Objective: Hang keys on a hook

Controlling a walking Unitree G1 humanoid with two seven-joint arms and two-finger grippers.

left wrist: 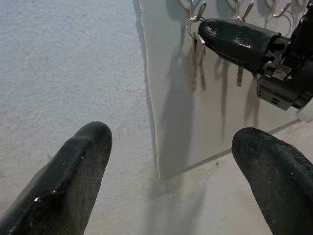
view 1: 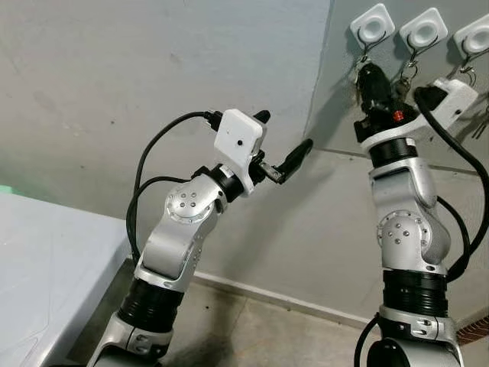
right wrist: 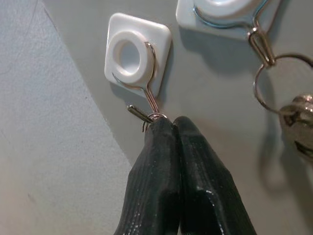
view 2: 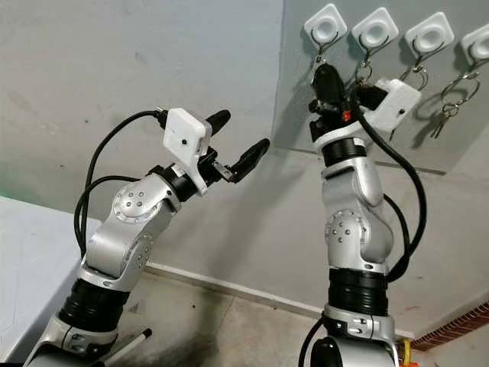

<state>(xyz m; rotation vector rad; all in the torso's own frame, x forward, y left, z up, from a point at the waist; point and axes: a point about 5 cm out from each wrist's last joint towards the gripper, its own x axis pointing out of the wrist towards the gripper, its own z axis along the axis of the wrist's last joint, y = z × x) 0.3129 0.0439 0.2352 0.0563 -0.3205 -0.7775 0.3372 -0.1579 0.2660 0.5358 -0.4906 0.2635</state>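
- High on the grey wall panel [view 2: 306, 92], a row of white square hooks [view 2: 374, 30] runs across, several with key rings dangling from them.
- Right arm [view 2: 351, 229] stands nearly upright, forearm vertical, wrist raised to the leftmost hook [right wrist: 138, 54].
- Right tool [right wrist: 166, 123] has its two black fingers pressed together, tips touching the wire end of that hook, where a thin key ring [right wrist: 155, 116] sits pinched at the fingertips.
- Keys [left wrist: 198, 58] hang straight down below that ring, in front of the panel, at about 6 o'clock from the hook.
- Next hook, at 3 o'clock from the first, carries its own ring and key [right wrist: 298, 122].
- Left arm [view 2: 130, 229] is bent at the elbow, forearm angled up toward 2 o'clock, wrist short of the panel's edge.
- Left tool [view 2: 238, 143] has its fingers spread well apart, holding nothing, pointing at the wall beside the right tool.
- A pale desk [view 1: 46, 260] lies at 8 o'clock, beside the left arm's base.
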